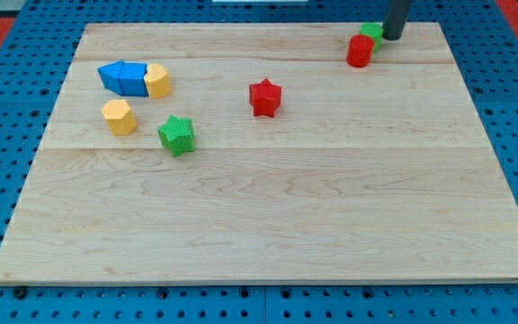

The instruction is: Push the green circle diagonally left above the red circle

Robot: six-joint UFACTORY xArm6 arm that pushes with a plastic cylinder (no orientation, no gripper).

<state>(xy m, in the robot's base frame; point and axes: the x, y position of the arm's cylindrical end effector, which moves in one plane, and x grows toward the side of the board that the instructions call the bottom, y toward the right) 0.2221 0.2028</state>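
The green circle (370, 33) sits near the view's top right of the wooden board (268, 225), partly hidden behind the red circle. The red circle (360, 50) stands just below and left of it, touching or nearly touching. My tip (391, 37) is at the green circle's right side, in contact or very close. The rod rises out of the view's top edge.
A red star (265, 97) lies left of centre-top. A green star (176, 135), a yellow hexagon-like block (119, 117), another yellow block (158, 80) and two blue blocks (122, 78) cluster at the view's upper left. Blue pegboard surrounds the board.
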